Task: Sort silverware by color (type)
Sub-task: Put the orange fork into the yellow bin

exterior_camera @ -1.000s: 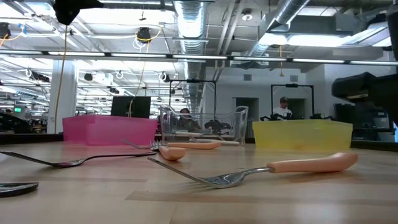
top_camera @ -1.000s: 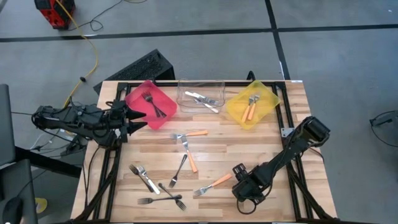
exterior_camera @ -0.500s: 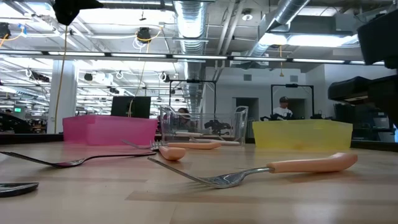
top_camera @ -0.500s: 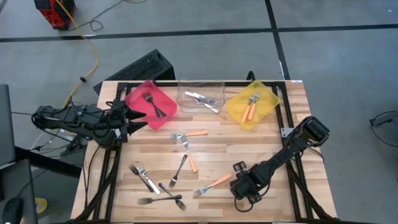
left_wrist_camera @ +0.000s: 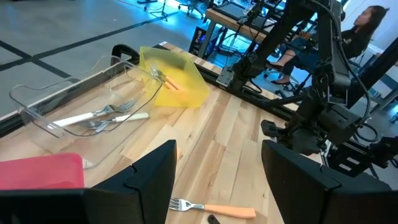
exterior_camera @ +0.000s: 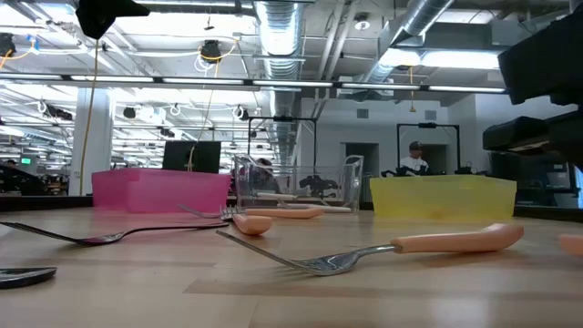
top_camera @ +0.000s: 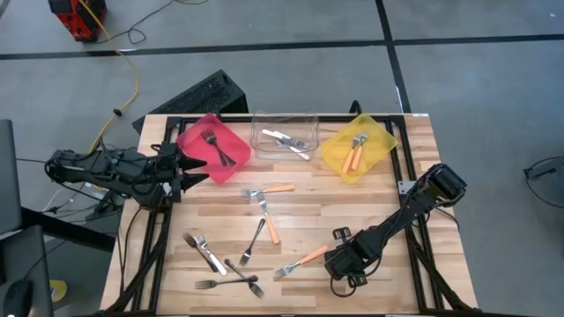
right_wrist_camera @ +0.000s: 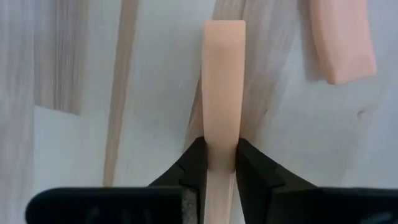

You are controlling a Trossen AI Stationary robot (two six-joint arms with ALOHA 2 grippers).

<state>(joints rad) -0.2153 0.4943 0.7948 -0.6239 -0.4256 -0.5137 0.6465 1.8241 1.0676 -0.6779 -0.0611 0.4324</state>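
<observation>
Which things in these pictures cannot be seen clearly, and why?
- Right gripper: shut on the orange-handled fork; in the high view its own body hides the fingers.
- Forks inside the yellow square bin: the low view shows only its wall.
- Left gripper: waits beside the red square bin; nothing between its fingers.

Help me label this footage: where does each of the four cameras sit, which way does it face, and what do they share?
High view: overhead, straight down on the wooden table; both arms show, left gripper idle beside the red square bin.
Low view: table height, level across to the yellow square bin; dark arm parts at the right edge.
Left wrist view: looks between its own dark fingers across the table.
Right wrist view: straight down; right gripper clamps the orange-handled fork.
Shared: that fork and the clear square bin.
</observation>
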